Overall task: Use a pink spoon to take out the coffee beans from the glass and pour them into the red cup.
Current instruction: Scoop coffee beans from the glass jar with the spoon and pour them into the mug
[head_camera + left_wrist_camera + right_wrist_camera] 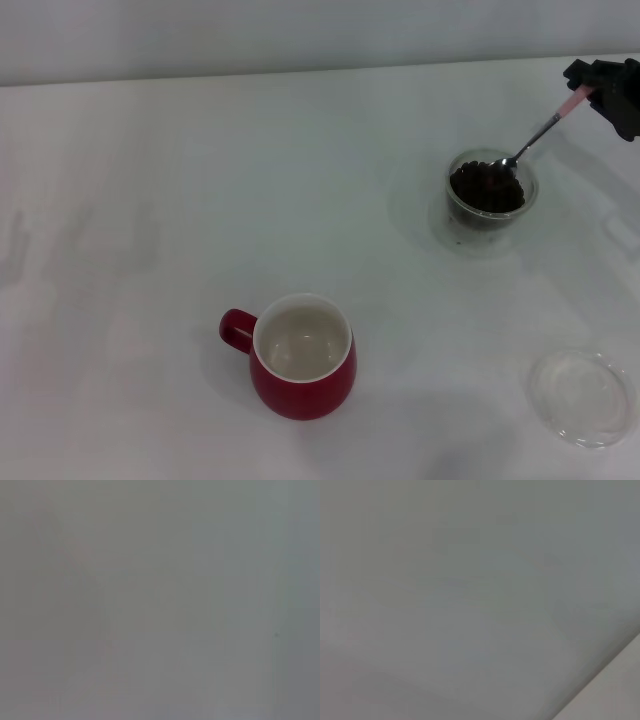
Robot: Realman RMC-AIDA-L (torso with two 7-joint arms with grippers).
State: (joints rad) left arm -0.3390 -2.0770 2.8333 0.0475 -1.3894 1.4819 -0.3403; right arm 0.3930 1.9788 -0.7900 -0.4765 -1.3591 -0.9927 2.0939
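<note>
In the head view, the glass (490, 190) stands at the right of the white table and holds a heap of dark coffee beans (487, 186). My right gripper (592, 88) is at the far right edge, shut on the pink handle end of the pink spoon (540, 133). The spoon slants down to the left, with its metal bowl at the glass's far rim, on the beans. The red cup (302, 356) stands at the front centre, handle to the left, cream inside with no beans in it. The left gripper is out of view. Both wrist views show only a plain grey surface.
A flat shallow clear round dish (583, 396) lies at the front right corner of the white table (200, 180). A wall runs along the table's far edge.
</note>
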